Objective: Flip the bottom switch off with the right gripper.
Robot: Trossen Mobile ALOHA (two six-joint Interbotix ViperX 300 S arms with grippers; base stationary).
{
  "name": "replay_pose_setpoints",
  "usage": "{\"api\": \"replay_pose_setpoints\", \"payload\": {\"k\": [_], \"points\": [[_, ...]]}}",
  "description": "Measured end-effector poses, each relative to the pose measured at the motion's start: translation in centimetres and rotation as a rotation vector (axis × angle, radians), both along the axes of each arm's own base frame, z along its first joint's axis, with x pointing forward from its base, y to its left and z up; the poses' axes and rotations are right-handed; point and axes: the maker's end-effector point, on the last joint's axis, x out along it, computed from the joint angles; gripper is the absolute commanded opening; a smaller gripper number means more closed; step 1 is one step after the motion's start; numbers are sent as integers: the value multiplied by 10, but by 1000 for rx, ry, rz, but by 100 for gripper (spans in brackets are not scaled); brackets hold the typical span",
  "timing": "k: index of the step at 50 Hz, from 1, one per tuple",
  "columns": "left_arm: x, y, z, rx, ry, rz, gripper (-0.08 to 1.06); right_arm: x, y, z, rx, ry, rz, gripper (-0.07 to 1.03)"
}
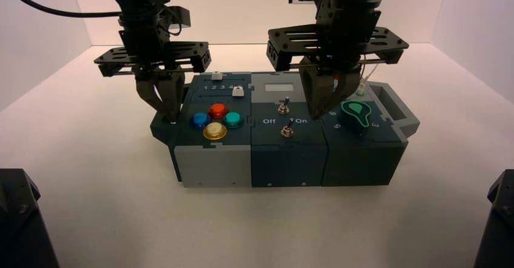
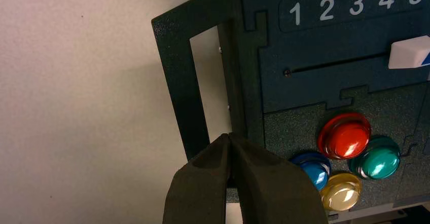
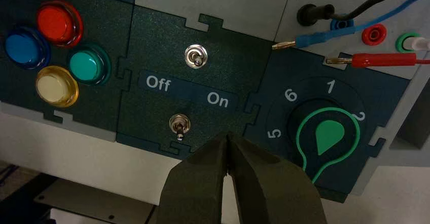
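The bottom switch (image 1: 287, 131) is a small silver toggle on the dark middle panel, on the near side of the white "Off" and "On" lettering. It also shows in the right wrist view (image 3: 179, 125). My right gripper (image 1: 319, 114) hangs over the seam between the switch panel and the knob panel. It is on the "On" side of the bottom switch and apart from it. In the right wrist view its fingers (image 3: 227, 137) are shut and empty. My left gripper (image 1: 165, 115) is at the box's left edge, shut and empty (image 2: 229, 137).
The twin top switch (image 3: 195, 57) sits nearer the grey rectangle (image 1: 279, 89). A green-ringed knob (image 3: 328, 135) is just beside my right gripper. Red, blue, teal and yellow buttons (image 1: 216, 120) and a white slider (image 1: 237, 91) lie to the left. Plugged wires (image 3: 355, 59) are behind the knob.
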Motion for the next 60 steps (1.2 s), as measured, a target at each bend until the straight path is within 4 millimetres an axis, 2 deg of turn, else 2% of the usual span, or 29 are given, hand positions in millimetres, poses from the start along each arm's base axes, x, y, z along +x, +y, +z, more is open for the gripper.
{"api": "replay_pose_setpoints", "payload": {"k": [27,44,60], "points": [[0,-8,-7,20,33,-26,-3,-13,13,-8,28,43,-9,-2],[-1,-7,-8,22,35,-26,-3,-11,16,-22,19,48,-8,-2],[-1,-7,-8,23,36,-26,-3,-4,17,-21,-15,28,2,-2]]}}
